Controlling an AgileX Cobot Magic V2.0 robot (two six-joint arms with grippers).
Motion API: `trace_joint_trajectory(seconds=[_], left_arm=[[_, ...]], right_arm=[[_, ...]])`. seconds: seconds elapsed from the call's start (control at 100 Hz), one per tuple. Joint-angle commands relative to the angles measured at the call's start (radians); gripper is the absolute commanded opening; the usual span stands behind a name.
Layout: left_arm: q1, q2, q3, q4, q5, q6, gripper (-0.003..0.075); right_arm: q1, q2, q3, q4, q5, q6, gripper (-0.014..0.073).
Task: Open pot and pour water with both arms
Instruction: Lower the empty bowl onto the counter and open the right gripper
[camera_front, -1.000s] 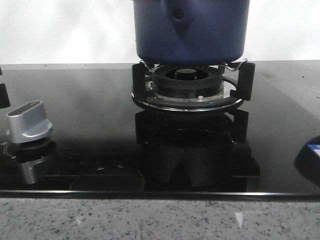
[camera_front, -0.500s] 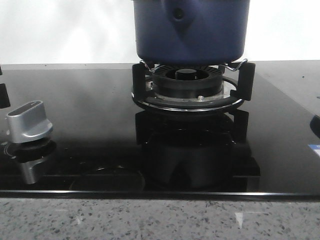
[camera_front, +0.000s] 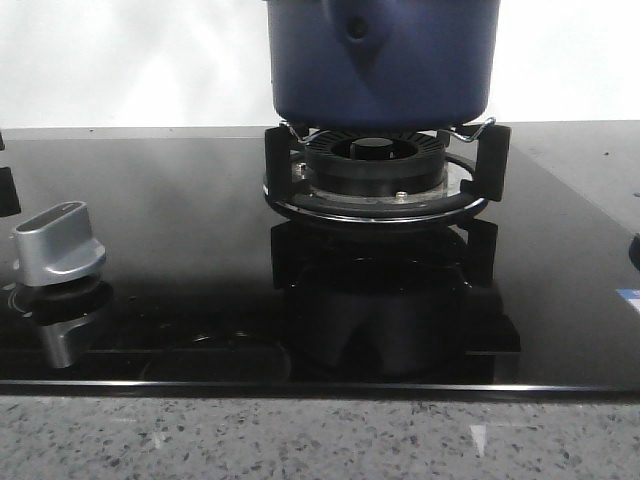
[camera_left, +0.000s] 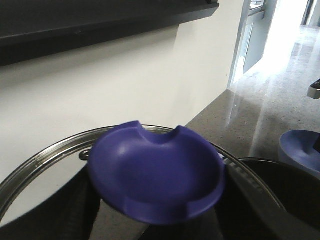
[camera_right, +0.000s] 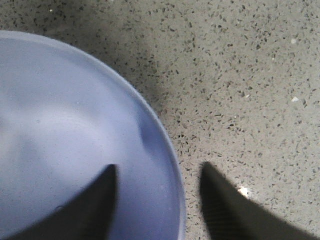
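The dark navy pot (camera_front: 382, 60) stands on the gas burner (camera_front: 375, 175) at the back middle; its top is out of the front view. In the left wrist view my left gripper (camera_left: 160, 197) is shut on the blue knob (camera_left: 157, 172) of the glass lid (camera_left: 45, 160), with dark fingers (camera_left: 250, 192) on both sides of the knob. A dark round rim (camera_left: 285, 172) shows beyond the lid. In the right wrist view my right gripper (camera_right: 157, 175) is open, its jaws astride the rim of a light blue bowl (camera_right: 60, 130), touching nothing.
The black glass hob (camera_front: 180, 230) has a silver knob (camera_front: 58, 245) at the left. The speckled stone counter (camera_right: 240, 75) lies under the bowl. The bowl also shows in the left wrist view (camera_left: 300, 150). A white wall stands behind the hob.
The dark shape with a blue patch at the right edge of the front view has slid out to the right, almost out of view. The pot and burner have not moved.
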Motion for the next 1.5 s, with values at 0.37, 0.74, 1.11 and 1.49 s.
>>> trace_joint_trajectory(seconds=[0.37, 0.74, 1.11, 1.49], left_arm=[[-0.196, -0.056, -0.04, -0.109, -0.009, -0.007, 0.0232], [-0.339, -0.054, -0.04, -0.011, -0.019, -0.012, 0.0232], [-0.37, 0.016, 0.026, -0.026, 0.027, -0.015, 0.0232], [-0.37, 0.066, 0.026, -0.1, 0.047, -0.015, 0.0232]], right_arm=[[-0.006, -0.12, -0.205, 0.006, 0.047, 0.001, 0.0485], [-0.006, -0.185, -0.208, 0.038, 0.038, 0.001, 0.0485], [-0.006, -0.187, -0.208, 0.057, 0.038, 0.001, 0.0485], [-0.006, -0.187, -0.208, 0.067, 0.032, 0.001, 0.0485]])
